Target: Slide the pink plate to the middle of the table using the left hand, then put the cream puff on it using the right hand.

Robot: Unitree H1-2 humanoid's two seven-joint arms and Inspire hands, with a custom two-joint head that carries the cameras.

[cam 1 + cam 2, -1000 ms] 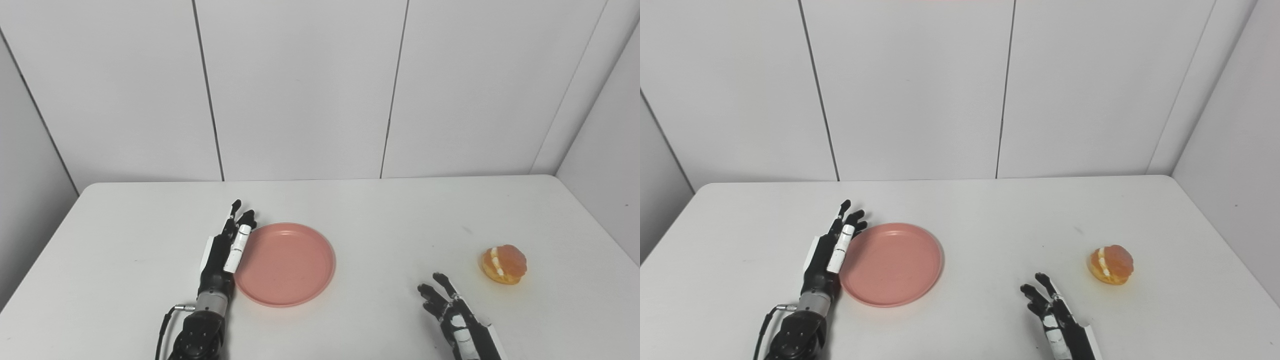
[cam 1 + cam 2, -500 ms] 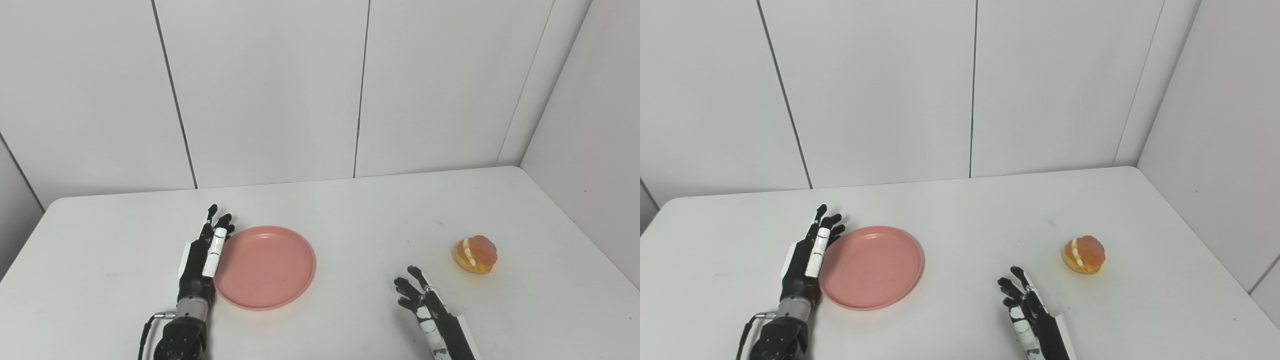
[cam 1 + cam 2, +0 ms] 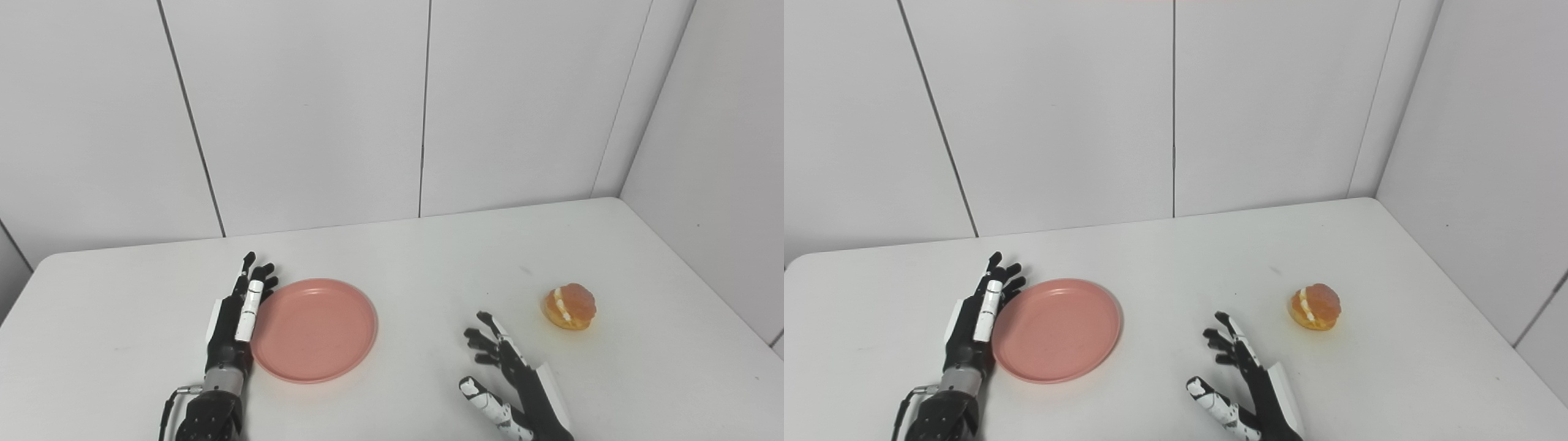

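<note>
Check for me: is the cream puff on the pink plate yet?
No, the cream puff sits on the table, well right of the empty pink plate.

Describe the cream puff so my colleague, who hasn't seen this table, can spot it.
On the white table, look toward the right side, beyond the right hand. The cream puff sits there alone: a small, round golden-orange pastry with a white filling seam, unlike the flat pink plate.

Pink plate (image 3: pixel 315 331) left of cream puff (image 3: pixel 569 306)
</note>
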